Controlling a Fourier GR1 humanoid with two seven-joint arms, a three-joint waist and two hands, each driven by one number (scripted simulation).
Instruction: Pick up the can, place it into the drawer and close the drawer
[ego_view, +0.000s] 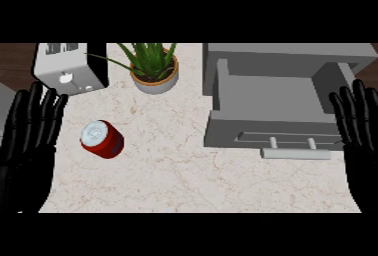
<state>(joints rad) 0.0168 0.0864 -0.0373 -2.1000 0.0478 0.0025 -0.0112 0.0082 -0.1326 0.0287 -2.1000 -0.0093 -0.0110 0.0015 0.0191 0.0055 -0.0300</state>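
A red can (102, 139) with a silver top stands on the marble counter, left of centre. The grey drawer (275, 106) at the right is pulled out and its tray shows nothing inside; its bar handle (294, 153) faces me. My left hand (28, 131) rests open at the left edge, fingers up, just left of the can and apart from it. Along the right edge my right hand (359, 127) is open too, fingers up, beside the drawer's right wall.
A toaster (69, 66) stands at the back left. A potted green plant (153, 67) sits at the back, between the toaster and the drawer cabinet (295, 52). The marble counter (192, 175) stretches in front of the can and drawer.
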